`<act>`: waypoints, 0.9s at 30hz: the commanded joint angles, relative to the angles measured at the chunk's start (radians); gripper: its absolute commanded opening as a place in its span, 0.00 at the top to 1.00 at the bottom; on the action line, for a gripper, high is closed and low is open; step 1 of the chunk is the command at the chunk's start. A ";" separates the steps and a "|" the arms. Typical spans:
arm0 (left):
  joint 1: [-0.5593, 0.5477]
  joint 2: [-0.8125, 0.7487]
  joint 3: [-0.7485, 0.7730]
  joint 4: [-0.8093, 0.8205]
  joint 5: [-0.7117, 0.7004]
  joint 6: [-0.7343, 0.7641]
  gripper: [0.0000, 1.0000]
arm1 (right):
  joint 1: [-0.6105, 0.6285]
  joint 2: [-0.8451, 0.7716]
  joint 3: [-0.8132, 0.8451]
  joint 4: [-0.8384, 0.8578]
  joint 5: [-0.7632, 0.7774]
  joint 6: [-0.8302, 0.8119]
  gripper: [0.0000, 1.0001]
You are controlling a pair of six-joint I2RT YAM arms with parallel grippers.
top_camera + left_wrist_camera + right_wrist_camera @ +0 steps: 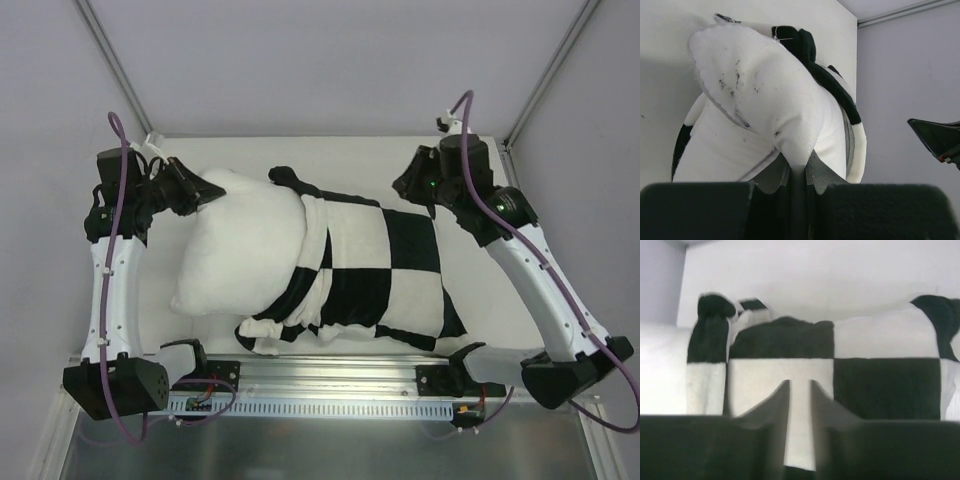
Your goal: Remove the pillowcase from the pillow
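White cloth, a pinched corner of the pillow (755,100), sat clamped between the nearly closed jaws of the left claw (798,167). The rest of the cushion bulged up and away from its tips, bare over the half nearest it. The right claw (800,390) stood narrow too, with nothing between its jaws near the cover's edge and the checkerboard spreading ahead and to both sides. Between the two claws the cover's open mouth lay bunched in a rolled band around the pillow's middle, all of it resting on the white table (500,290). Both looked light and soft: the cover limp and likely to bunch rather than slide, the filling squashy and apt to slip from a small pinch. A deep bite on the closed end, drawn straight away from the left claw, seemed the best hold.
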 commanded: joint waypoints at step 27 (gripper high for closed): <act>0.012 -0.001 -0.047 0.056 0.046 0.016 1.00 | -0.507 0.537 -0.211 0.250 -0.354 0.326 0.02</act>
